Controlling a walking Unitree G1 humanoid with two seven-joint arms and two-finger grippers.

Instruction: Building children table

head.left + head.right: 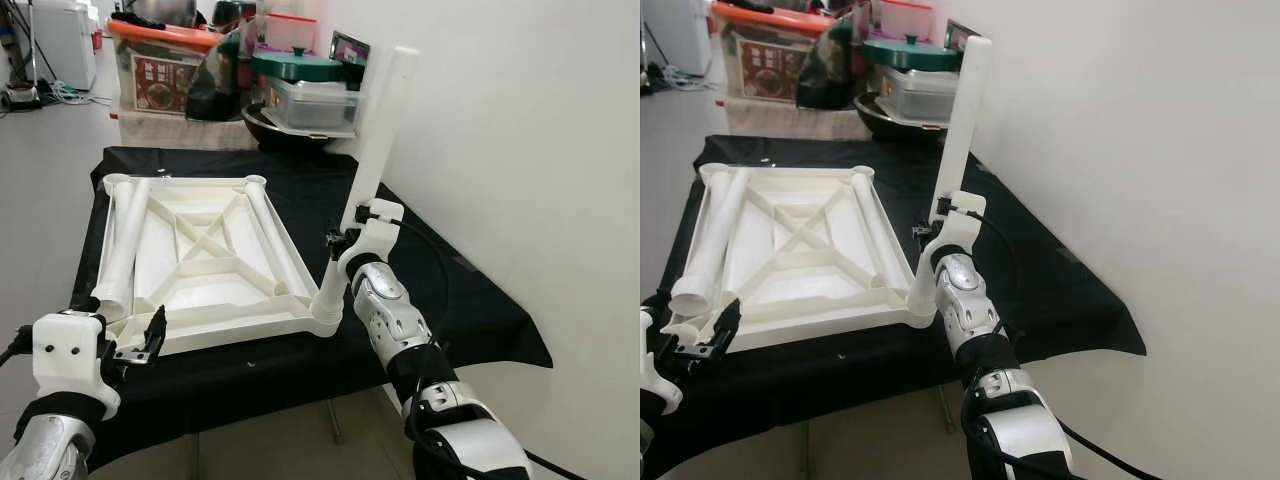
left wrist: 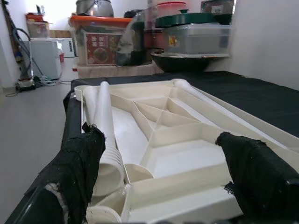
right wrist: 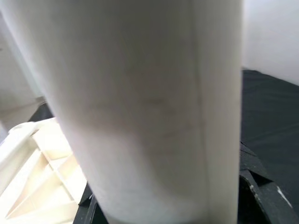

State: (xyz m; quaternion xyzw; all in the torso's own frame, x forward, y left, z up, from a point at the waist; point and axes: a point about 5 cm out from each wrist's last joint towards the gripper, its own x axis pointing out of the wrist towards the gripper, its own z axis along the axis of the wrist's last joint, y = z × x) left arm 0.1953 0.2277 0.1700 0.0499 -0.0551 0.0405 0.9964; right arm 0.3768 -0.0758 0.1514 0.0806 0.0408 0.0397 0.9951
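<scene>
Claws first: the left claw [image 1: 150,335] hangs released at the near left corner of the upturned tabletop [image 1: 205,255] on the black-draped desk [image 1: 455,300], fingers either side of that edge, while the right claw [image 1: 350,232] is clenched on a white leg [image 1: 378,140] standing in the near right corner socket. That leg leans toward the far right, so I judge that pressing down off-axis could jam it or skid the tabletop. The right forearm reaches up and forward; three loose legs [image 1: 125,240] lie inside the tabletop.
</scene>
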